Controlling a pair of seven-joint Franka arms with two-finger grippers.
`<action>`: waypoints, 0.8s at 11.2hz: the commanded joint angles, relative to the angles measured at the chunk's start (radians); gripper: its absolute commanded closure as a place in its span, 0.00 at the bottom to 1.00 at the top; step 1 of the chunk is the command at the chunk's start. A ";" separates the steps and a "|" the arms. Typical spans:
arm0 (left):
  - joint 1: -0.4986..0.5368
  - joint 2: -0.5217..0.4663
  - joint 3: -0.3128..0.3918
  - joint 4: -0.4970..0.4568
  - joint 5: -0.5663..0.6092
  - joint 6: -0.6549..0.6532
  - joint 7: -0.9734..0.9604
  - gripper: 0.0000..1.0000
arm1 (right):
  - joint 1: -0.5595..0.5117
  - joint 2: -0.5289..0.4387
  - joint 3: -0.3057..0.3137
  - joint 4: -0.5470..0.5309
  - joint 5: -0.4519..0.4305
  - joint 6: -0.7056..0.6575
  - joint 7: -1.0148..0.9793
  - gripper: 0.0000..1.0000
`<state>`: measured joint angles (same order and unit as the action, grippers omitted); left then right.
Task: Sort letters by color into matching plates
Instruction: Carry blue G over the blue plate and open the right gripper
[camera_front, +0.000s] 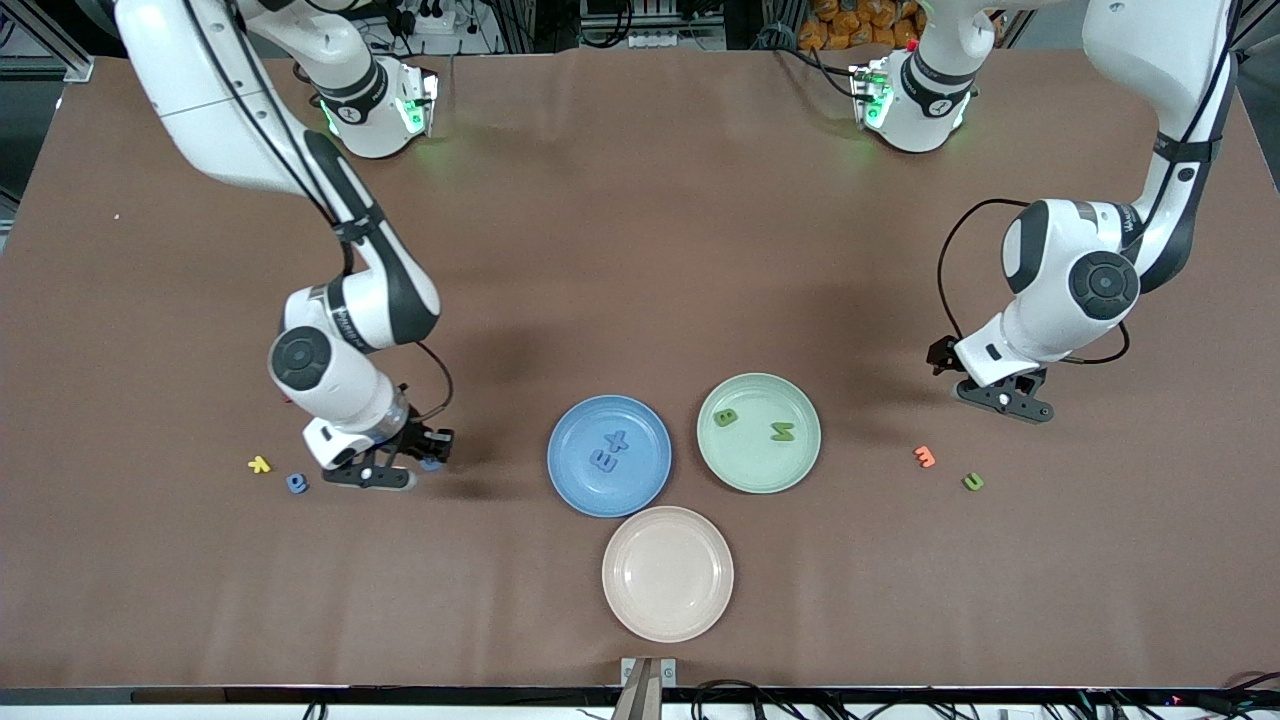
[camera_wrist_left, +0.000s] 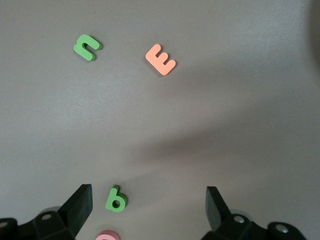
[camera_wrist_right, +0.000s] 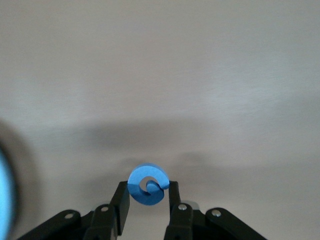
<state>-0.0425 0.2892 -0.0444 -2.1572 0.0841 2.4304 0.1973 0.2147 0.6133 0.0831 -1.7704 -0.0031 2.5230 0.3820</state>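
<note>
The blue plate (camera_front: 575, 485) holds two blue letters (camera_front: 609, 452). The mint green plate (camera_front: 745, 470) beside it holds two green letters (camera_front: 781, 431). My right gripper (camera_front: 429, 456) is shut on a round blue letter (camera_wrist_right: 148, 184), just above bare table toward the right arm's end from the blue plate. Another blue letter (camera_front: 297, 483) lies on the table near it. My left gripper (camera_wrist_left: 149, 205) is open, well above the table toward the left arm's end. A green letter b (camera_wrist_left: 116, 199) lies below its fingers, nearer one of them. A second green letter (camera_wrist_left: 87, 47) (camera_front: 973, 482) lies farther off.
A cream-beige plate (camera_front: 667, 572) sits nearer the front camera than the two plates. An orange letter (camera_front: 925, 456) (camera_wrist_left: 161, 59) lies by the loose green one. A pink letter (camera_wrist_left: 106, 236) lies beside the green b. A yellow letter (camera_front: 259, 464) lies by the loose blue one.
</note>
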 joint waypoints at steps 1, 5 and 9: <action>-0.002 -0.002 0.017 -0.019 -0.017 0.039 0.060 0.00 | 0.083 0.043 0.004 0.095 0.034 -0.013 0.074 0.83; 0.000 0.002 0.055 -0.041 -0.015 0.078 0.168 0.00 | 0.181 0.111 0.004 0.233 0.065 -0.003 0.071 0.83; 0.016 0.011 0.061 -0.090 -0.015 0.149 0.247 0.04 | 0.248 0.160 0.006 0.301 0.065 -0.003 0.075 0.82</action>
<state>-0.0413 0.2985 0.0106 -2.2088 0.0841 2.5182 0.3619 0.4335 0.7223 0.0896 -1.5364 0.0530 2.5242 0.4467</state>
